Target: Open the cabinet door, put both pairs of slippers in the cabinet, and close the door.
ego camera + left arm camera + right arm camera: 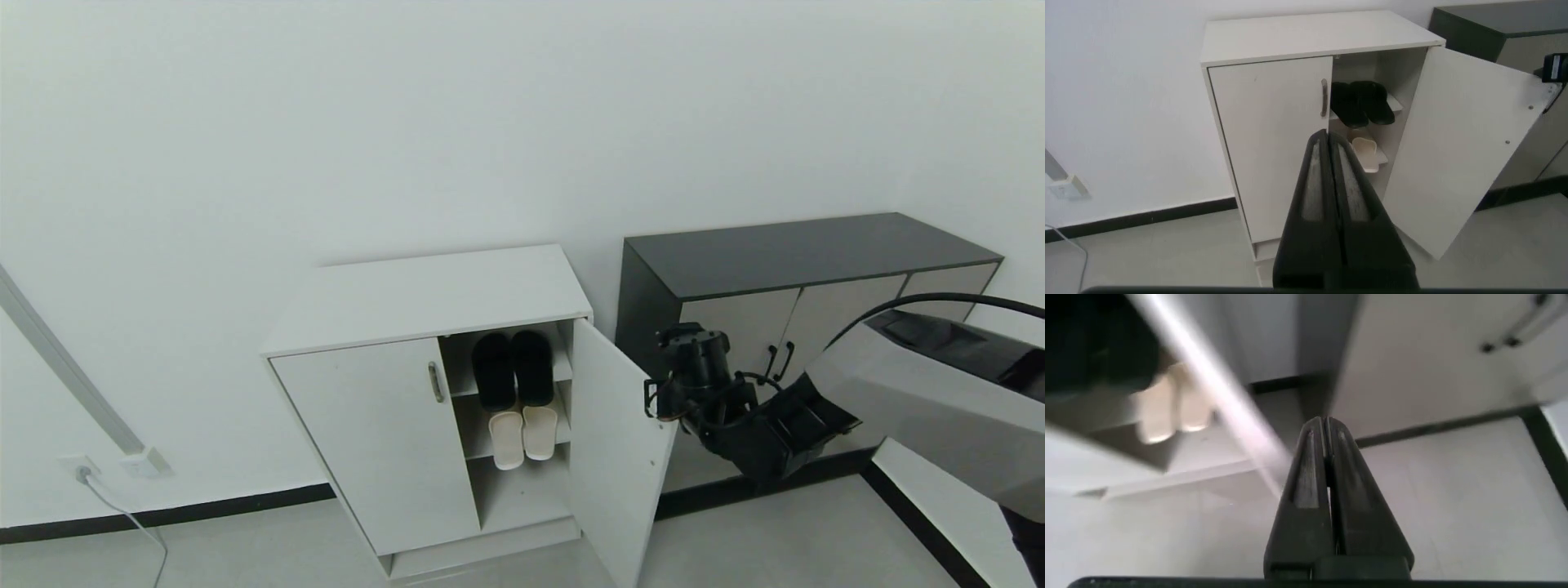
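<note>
The white cabinet [424,298] stands against the wall with its right door [616,457] swung open and its left door [384,441] closed. A black pair of slippers [514,367] lies on the upper shelf and a cream pair [522,433] on the shelf below. My right gripper [657,402] is at the open door's outer edge, shut with nothing in it. In the right wrist view its shut fingertips [1327,423] sit beside the door's edge [1208,376]. My left gripper [1328,135] is shut and empty, held back from the cabinet front.
A dark-topped sideboard [800,253] stands just right of the cabinet, close behind the open door. A wall socket with a cable [82,469] is low on the left wall. Grey floor [775,539] lies free in front.
</note>
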Controlling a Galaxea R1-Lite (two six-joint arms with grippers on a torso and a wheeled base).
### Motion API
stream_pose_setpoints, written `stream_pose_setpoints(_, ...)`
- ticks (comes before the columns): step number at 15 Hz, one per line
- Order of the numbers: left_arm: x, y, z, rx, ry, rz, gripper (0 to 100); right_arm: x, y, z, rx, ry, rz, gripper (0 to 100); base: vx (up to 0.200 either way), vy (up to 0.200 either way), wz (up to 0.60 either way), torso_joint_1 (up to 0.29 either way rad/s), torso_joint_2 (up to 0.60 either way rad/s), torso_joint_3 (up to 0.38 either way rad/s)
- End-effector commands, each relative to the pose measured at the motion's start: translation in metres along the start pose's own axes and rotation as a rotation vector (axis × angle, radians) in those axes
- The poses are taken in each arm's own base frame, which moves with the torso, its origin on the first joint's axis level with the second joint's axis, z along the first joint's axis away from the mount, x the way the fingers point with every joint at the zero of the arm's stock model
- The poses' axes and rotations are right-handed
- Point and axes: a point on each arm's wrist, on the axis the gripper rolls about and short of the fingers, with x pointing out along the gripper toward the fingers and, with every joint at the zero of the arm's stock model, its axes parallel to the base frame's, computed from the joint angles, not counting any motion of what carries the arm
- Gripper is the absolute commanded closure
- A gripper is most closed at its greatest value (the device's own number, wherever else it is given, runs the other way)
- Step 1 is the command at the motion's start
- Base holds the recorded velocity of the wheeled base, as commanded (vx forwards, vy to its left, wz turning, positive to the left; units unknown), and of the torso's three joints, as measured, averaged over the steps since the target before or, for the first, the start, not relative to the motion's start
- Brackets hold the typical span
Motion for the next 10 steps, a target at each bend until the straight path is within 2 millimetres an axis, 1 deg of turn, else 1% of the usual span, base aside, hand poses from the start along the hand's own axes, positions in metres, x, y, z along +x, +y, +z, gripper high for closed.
stream_pose_setpoints(1,0.0,0.0,0.0,0.0,0.001,0.001,100,-0.028,0.021,0.002,-0.02,-0.017,0.068,100,0.0,0.0,0.0,0.0,0.0,0.0)
stream_pose_setpoints(3,0.0,0.0,0.0,-0.002,0.001,0.001,100,-0.046,0.024,0.002,-0.043,-0.014,0.095,100,0.0,0.0,0.0,0.0,0.0,0.0)
stream_pose_setpoints(5,0.0,0.0,0.0,0.0,0.001,0.001,100,-0.057,0.028,0.0,-0.075,-0.011,0.115,100,0.0,0.0,0.0,0.0,0.0,0.0)
stream_pose_setpoints(9,0.0,0.0,0.0,0.0,0.001,0.001,100,-0.062,0.033,-0.001,-0.091,-0.014,0.133,100,0.0,0.0,0.0,0.0,0.0,0.0)
stream_pose_setpoints(10,0.0,0.0,0.0,0.0,0.001,0.001,100,-0.062,0.034,-0.002,-0.091,-0.013,0.134,100,0.0,0.0,0.6,0.002,0.0,0.002)
